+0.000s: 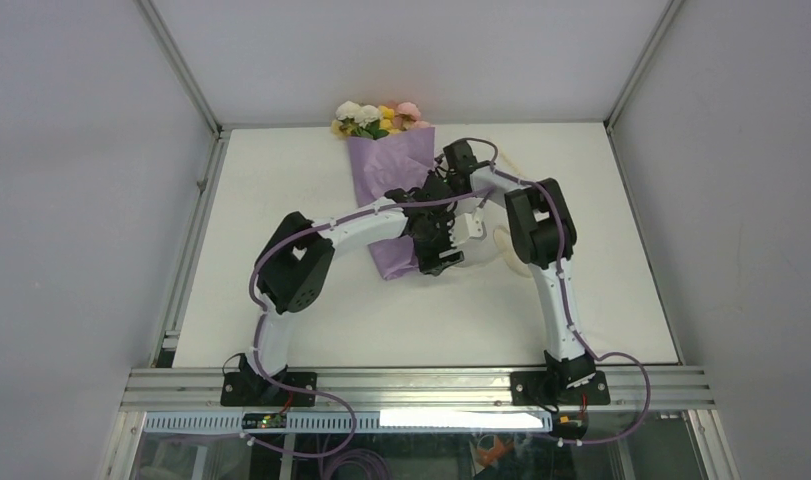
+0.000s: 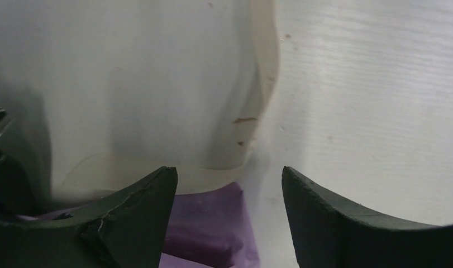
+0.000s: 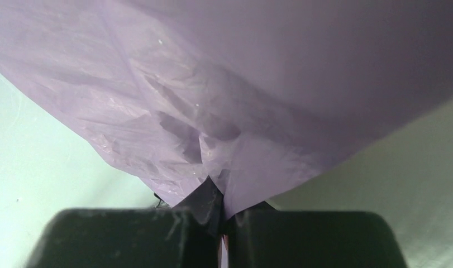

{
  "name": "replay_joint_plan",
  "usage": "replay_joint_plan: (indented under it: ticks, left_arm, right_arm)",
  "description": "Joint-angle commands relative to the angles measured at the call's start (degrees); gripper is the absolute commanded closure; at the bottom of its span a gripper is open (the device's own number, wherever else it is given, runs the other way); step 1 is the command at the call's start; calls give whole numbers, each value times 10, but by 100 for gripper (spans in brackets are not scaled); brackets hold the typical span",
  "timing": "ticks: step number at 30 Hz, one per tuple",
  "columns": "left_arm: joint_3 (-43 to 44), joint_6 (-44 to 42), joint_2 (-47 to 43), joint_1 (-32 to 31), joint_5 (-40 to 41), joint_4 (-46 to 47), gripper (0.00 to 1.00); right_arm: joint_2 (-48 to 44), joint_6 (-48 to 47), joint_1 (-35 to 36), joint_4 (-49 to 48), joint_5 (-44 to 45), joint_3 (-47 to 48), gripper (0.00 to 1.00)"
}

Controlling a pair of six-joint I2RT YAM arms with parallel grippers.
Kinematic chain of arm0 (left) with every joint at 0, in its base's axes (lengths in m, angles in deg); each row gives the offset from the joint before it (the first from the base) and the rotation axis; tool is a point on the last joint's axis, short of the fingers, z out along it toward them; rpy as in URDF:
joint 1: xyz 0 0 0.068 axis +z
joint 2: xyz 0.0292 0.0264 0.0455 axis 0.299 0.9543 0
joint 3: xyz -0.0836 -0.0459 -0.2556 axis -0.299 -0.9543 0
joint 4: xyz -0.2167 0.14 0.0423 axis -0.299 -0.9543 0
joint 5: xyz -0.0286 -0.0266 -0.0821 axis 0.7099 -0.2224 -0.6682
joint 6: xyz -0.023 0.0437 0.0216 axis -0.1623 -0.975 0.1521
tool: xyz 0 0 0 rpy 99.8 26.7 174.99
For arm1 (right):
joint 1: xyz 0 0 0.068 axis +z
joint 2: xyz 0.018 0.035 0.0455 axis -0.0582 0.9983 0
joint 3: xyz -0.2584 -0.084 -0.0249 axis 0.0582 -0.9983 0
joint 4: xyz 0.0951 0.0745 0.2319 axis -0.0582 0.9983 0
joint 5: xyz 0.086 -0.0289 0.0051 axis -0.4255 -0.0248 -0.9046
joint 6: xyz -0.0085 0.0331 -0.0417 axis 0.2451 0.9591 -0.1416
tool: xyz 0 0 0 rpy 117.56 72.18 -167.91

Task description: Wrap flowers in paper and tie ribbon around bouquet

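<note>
At right pincer (image 3: 221, 215): paper (image 3: 257, 84) pinched between tips | left pincer (image 2: 228, 174): wide, ribbon (image 2: 264, 72) ahead

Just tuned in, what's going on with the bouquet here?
The yellow, pink and white artificial flowers sit wrapped in the crinkly lilac-purple paper cone. The right gripper is shut on the paper. The left gripper hangs open above the cream-white fabric ribbon lying on the table by the cone's narrow end; no tie shows yet.
</note>
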Motion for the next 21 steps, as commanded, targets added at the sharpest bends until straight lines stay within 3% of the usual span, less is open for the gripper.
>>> replay_joint_plan:
  ticks: [1, 4, 5, 7, 9, 13, 21]
  left_arm:
    - [58, -21, 31, -19, 102, 43, 27]
    - [54, -56, 49, -40, 145, 27, 29]
    - [47, -70, 52, -48, 158, 24, 33]
    - [28, -100, 50, -66, 165, 13, 51]
    - [22, -121, 43, -75, 133, -18, 54]
    - [44, -122, 38, -81, 89, -41, 40]
    - [119, -114, 48, -89, 10, -45, 34]
  right_arm:
    - [8, -72, 1, 63, -17, 42, 100]
    - [9, -77, -4, 72, -15, 49, 100]
    - [8, -77, -5, 72, -15, 50, 100]
    - [5, -78, -5, 73, -14, 51, 100]
    - [2, -75, -7, 74, -9, 53, 100]
    - [-2, -72, -7, 74, -9, 54, 100]
    - [0, -102, -12, 99, -14, 49, 100]
